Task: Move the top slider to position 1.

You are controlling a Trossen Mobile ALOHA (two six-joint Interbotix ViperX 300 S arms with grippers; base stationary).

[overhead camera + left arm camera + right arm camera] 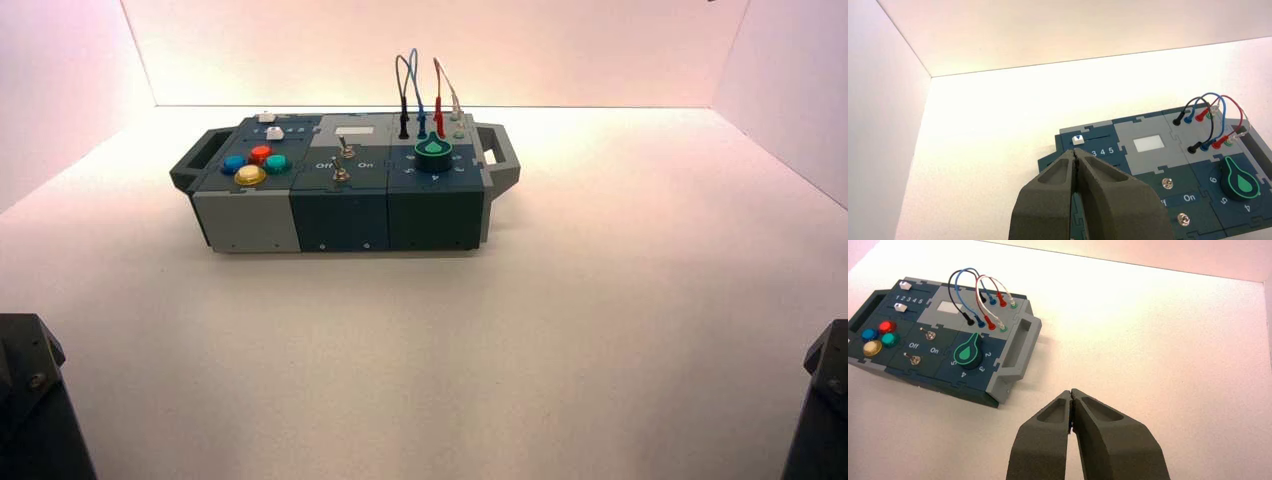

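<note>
Top slider [1078, 140] (left gripper [1076, 156] well away) at track's left end

Left gripper [1076, 156]: two matte charcoal-grey fingers [1048, 200], broad and wedge-shaped, each with a shallow triangular recess near its tip, narrowing to blunt points.

Right gripper [1071, 393]: identical charcoal pair, same recessed fingers [1108, 440].

Arm bases [30, 400]: dark angular housings, a small round screw on each.
</note>
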